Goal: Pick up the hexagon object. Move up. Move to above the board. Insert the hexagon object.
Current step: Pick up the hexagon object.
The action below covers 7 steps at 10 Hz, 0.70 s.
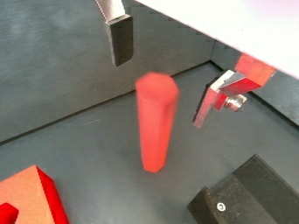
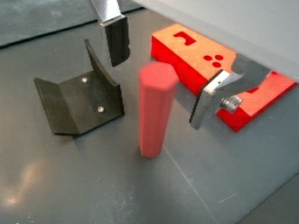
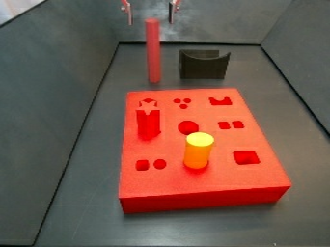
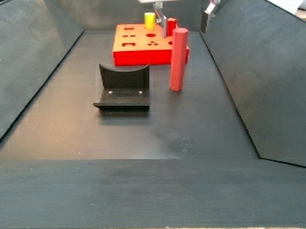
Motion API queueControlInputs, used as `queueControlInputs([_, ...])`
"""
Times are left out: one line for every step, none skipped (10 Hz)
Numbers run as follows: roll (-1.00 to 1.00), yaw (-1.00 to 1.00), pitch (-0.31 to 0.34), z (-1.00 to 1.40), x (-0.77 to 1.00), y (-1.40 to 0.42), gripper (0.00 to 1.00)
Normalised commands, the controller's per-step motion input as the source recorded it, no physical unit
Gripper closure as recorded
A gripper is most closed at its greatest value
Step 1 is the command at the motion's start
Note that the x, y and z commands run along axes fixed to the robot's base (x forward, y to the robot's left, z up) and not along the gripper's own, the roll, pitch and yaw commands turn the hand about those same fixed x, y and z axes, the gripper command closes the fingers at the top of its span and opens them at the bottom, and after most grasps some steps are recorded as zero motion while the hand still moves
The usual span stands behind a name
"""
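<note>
Standing upright on the dark grey floor (image 4: pixel 143 134), the tall plain red hexagon rod (image 2: pixel 156 109) presents its top for a vertical grasp. The silver two-finger gripper (image 2: pixel 163 63) hovers above it, jaws spread and empty, one finger on either side. The thick red square board (image 3: pixel 200 145) lies well apart; the dark L-shaped fixture (image 4: pixel 121 88) stands just beside the rod.

**Rod upright between open fingers**

The hexagon object (image 1: pixel 155 122) stands upright on the dark desk (image 1: pixel 87 149), untouched. The hand (image 1: pixel 167 77) sits above it, its fingers (image 1: pixel 121 40) spread well apart on either side of the rod's top. A board (image 1: pixel 31 199) corner and the fixture (image 1: pixel 249 199) show at the frame's edges.
</note>
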Motion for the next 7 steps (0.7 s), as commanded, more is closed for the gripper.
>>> queueControlInputs([-0.06,0.03,-0.076,-0.43,0.0,-0.02,0.0])
queueControlInputs([-0.03,0.08,-0.083,-0.43,0.0,-0.02,0.0])
queueControlInputs([-0.02,0.06,-0.071,-0.4,0.0,0.0,0.0])
queueControlInputs([-0.03,0.03,-0.07,-0.29,0.0,0.0,0.0])
queueControlInputs([-0.06,0.0,-0.047,-0.14,0.0,0.0,0.0])
queueControlInputs([0.0,0.0,0.0,0.0,0.0,0.0,0.0])
queueControlInputs([0.0,0.0,0.0,0.0,0.0,0.0,1.0])
